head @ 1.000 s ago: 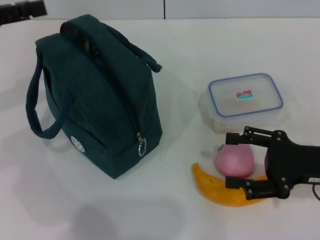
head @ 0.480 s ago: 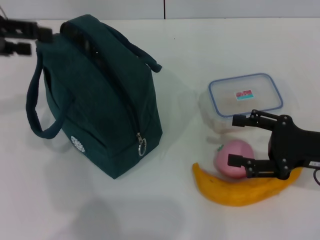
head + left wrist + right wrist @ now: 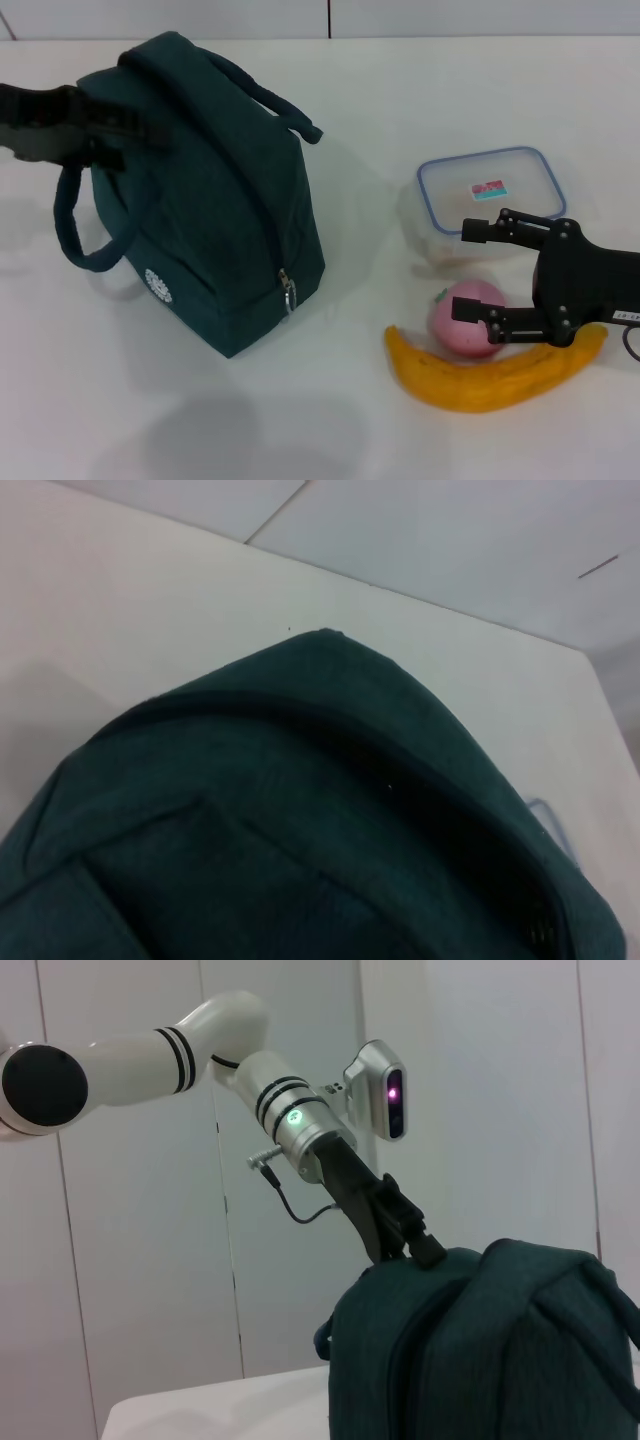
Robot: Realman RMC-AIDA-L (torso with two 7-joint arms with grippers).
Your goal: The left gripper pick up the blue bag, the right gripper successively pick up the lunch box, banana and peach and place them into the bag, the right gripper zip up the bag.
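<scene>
The dark blue-green bag [image 3: 210, 220] stands upright at the table's left, its zip pull [image 3: 288, 291] hanging at the near end. My left gripper [image 3: 112, 135] reaches in from the left, open, its fingers at the bag's top left edge beside the handle [image 3: 70, 220]. The lower part of the left wrist view is filled by the bag [image 3: 300, 810] top. At right lie the clear lunch box [image 3: 490, 195] with a blue-rimmed lid, the pink peach [image 3: 462, 318] and the banana [image 3: 480, 378]. My right gripper [image 3: 465, 272] hovers open between lunch box and peach, holding nothing.
The white table [image 3: 400, 90] stretches behind and between the bag and the food. The right wrist view looks across at the bag [image 3: 480, 1350] with the left gripper [image 3: 405, 1235] on its top, white wall panels behind.
The left gripper came in from the far left edge and now reaches the bag's top. The right gripper drew back off the banana and peach toward the lunch box.
</scene>
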